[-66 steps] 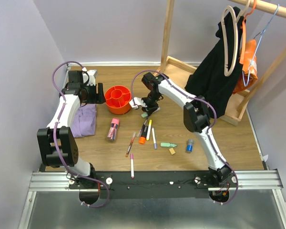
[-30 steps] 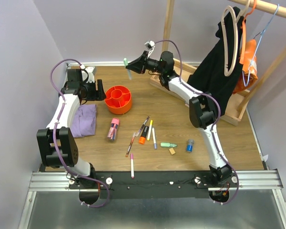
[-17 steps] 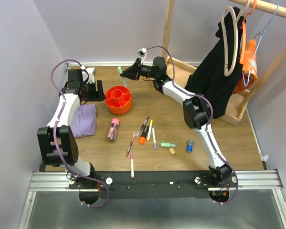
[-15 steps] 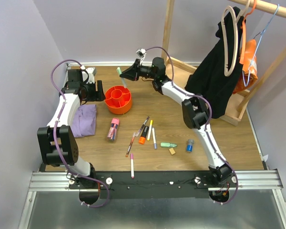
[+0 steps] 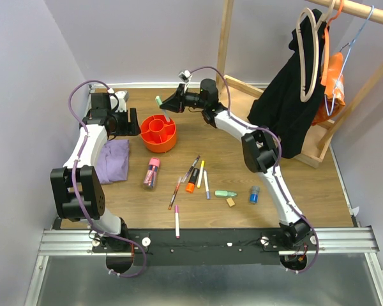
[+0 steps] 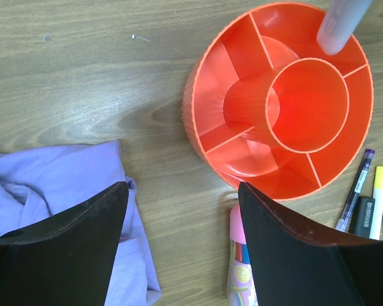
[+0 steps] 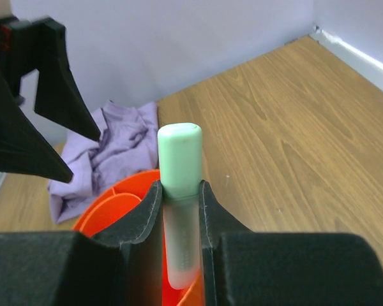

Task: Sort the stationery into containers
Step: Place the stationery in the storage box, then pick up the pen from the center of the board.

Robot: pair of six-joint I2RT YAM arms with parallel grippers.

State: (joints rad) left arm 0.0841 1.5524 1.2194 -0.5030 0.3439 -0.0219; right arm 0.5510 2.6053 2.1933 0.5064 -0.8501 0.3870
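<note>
Right gripper [image 7: 179, 194] — jaws narrow, clamping mint-green highlighter [image 7: 180, 150] upright.

The left arm [image 5: 83, 150] rises from its base at the near left, folds at the elbow and reaches toward the far left of the table. The left gripper [image 5: 136, 124] points to the right with its 2 fingers [image 6: 70, 248] spread wide and nothing between them. The right arm [image 5: 263, 152] stretches from the near right up over the middle and bends to the left at the elbow, and the right gripper [image 5: 168, 103] points left with both fingers [image 7: 212, 213] clamped on a pale green highlighter [image 7: 180, 159] whose cap sticks out past the fingertips.
</note>
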